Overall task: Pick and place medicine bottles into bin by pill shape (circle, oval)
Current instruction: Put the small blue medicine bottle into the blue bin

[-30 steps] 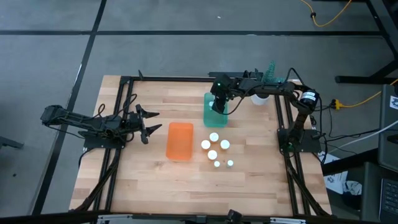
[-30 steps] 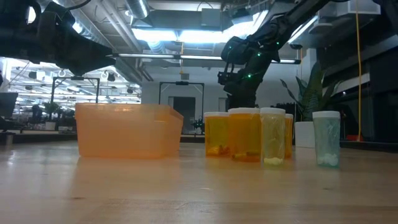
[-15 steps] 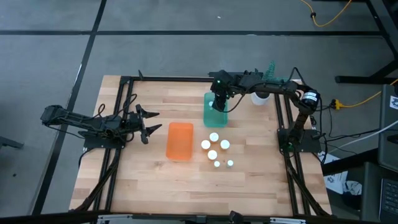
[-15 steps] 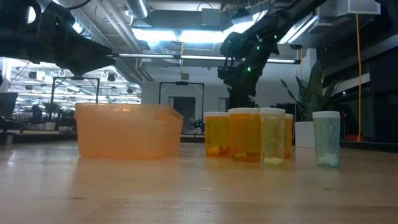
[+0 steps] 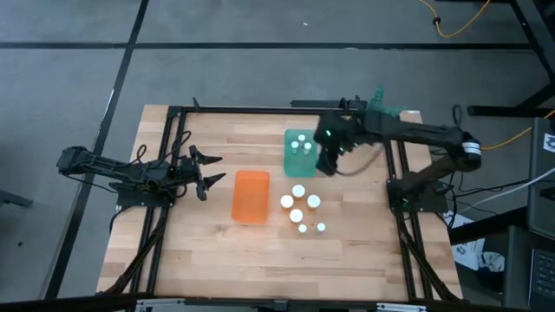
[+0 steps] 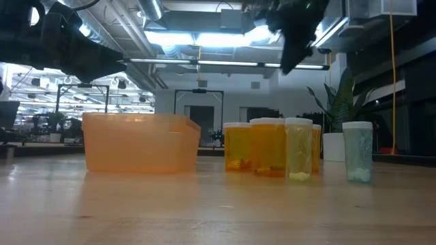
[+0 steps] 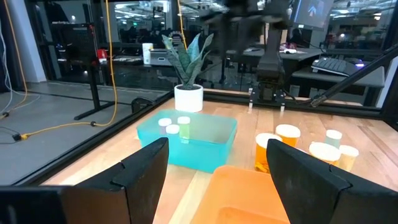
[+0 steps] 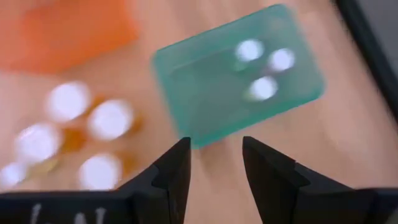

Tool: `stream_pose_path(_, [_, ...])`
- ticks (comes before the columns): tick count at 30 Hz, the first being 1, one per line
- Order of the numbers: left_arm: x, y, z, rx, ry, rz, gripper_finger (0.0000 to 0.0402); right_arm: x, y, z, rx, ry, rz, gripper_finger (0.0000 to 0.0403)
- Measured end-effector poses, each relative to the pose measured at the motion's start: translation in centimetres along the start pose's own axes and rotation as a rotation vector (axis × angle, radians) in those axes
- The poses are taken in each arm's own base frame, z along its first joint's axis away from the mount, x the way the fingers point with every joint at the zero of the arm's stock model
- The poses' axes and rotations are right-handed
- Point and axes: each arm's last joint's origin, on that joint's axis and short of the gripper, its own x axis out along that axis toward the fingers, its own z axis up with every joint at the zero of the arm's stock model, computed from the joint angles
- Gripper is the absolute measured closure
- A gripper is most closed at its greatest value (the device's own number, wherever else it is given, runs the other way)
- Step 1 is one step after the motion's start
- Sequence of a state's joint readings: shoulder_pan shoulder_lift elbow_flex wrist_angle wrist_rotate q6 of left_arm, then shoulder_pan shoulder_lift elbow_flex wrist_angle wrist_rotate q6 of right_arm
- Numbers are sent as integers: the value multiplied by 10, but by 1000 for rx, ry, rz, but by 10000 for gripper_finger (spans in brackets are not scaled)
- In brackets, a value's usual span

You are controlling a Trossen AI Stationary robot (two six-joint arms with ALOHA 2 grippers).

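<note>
The teal bin (image 5: 300, 152) stands at the far middle of the table with three white-capped bottles (image 5: 300, 144) upright inside; they also show in the right wrist view (image 8: 262, 88). The orange bin (image 5: 251, 196) lies nearer and to its left. Several more bottles (image 5: 298, 204) stand on the table right of the orange bin. My right gripper (image 5: 325, 163) is open and empty, raised just right of the teal bin (image 8: 239, 81). My left gripper (image 5: 205, 172) is open and empty, left of the orange bin.
A white plant pot (image 7: 188, 98) with a green plant (image 5: 379, 99) stands at the far right, right of the teal bin. A black frame (image 5: 173, 130) runs along the table's edges. In the low view the bottles (image 6: 268, 147) stand in a row right of the orange bin (image 6: 139, 143).
My right gripper has risen from over the teal bin and swung toward the table's right and near edges. Two of the three bottle caps inside the teal bin, covered by the gripper before, now show too.
</note>
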State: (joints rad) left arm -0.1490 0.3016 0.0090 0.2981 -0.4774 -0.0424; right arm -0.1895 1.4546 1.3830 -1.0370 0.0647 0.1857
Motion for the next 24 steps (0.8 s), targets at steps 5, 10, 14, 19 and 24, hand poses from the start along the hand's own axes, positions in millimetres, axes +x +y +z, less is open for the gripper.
stream_pose_path(5, [0,0,0,-5,0,0,139,-31,42,-28,-71,-15,-7,256])
stream_pose_path(10, [0,0,0,-7,-1,0,139,-37,78,-61,-147,-7,-5,256])
stream_pose_path(14, [0,0,0,-7,-1,0,139,-23,97,-93,-176,64,6,256])
stream_pose_path(19, [0,0,0,-9,0,0,139,4,109,-132,-109,146,-28,256])
stream_pose_path(24, [0,0,0,-25,-1,0,139,29,111,-164,-13,200,-57,256])
